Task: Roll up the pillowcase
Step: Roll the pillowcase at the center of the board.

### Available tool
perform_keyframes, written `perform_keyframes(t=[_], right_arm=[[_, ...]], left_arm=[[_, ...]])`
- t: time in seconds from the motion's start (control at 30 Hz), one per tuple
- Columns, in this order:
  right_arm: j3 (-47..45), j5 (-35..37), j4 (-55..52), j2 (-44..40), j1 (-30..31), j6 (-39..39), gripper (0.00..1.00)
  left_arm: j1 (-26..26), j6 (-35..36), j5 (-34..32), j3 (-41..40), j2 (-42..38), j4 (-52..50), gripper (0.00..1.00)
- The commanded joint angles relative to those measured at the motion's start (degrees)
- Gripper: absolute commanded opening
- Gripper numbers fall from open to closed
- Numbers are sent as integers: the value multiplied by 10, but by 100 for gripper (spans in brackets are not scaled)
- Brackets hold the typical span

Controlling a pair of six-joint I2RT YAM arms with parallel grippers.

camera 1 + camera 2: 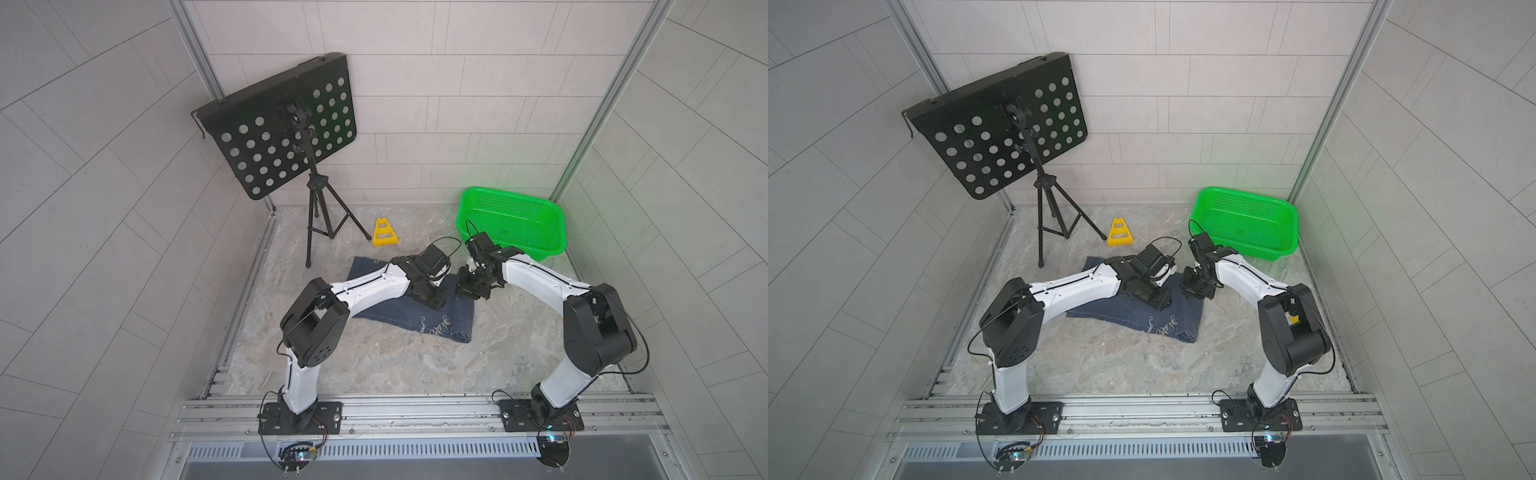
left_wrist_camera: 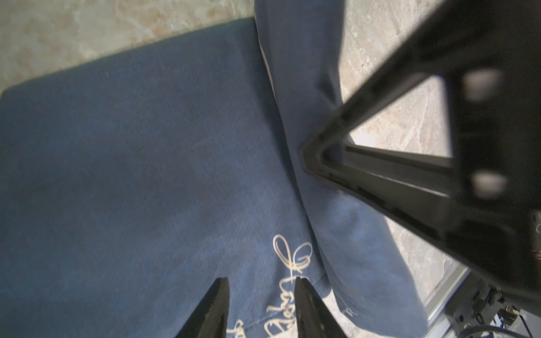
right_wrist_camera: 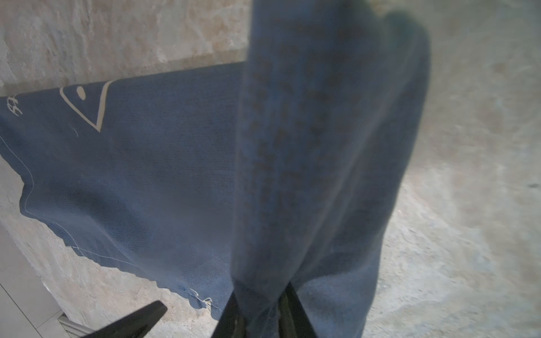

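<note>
Cloth fills the right gripper (image 3: 262, 292). Its wrist view shows you a thick, bunched band of the pillowcase (image 1: 399, 316) narrowing between the two fingers, so the gripper reads as pinched on that fold, which seems drawn up a little from the tabletop (image 1: 374, 365). Just beside it, the left gripper (image 2: 260, 282) hovers close over the flat cloth. Its fingers are spread partway with nothing between them, and the cursive script shows through the gap. Next to the left gripper the turned-over band runs as a rounded ridge along the pillowcase's end. One side of it lies on the flat layer and the other sits next to bare tabletop.

By my reading you are early in the job. One end has been turned over into a first loose turn, which looks soft and uneven rather than tight. Away from the right gripper, past the left one and beneath the left arm, most of the pillowcase lies spread flat on the tabletop. Its stitched edge and part of a whale outline show there. That whole stretch is left to roll, so the bulk of the work lies ahead.

A green basket (image 1: 511, 224), close behind the right gripper, and, farther off, a small yellow piece (image 1: 385, 233) and a black perforated stand (image 1: 282, 124) on its tripod sit beyond the cloth. None of them touches it.
</note>
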Motion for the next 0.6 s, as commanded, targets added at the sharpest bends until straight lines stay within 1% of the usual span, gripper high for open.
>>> perform_keyframes(t=[0.0, 0.13, 0.27, 0.37, 0.47, 0.57], right_arm=[[17, -13, 18, 22, 13, 17, 23], [25, -40, 49, 46, 23, 28, 25], [30, -60, 75, 65, 25, 31, 25], [30, -78, 88, 67, 21, 29, 30], [28, -82, 83, 46, 9, 14, 37], [15, -92, 80, 20, -18, 0, 39]], left_arm=[[3, -10, 2, -22, -28, 5, 44], [3, -21, 9, -47, -51, 9, 44], [3, -48, 32, -77, -66, 36, 44], [0, -71, 46, -93, -64, 66, 44], [-10, -81, 48, -79, -53, 83, 44], [-23, -77, 48, -49, -30, 88, 44]])
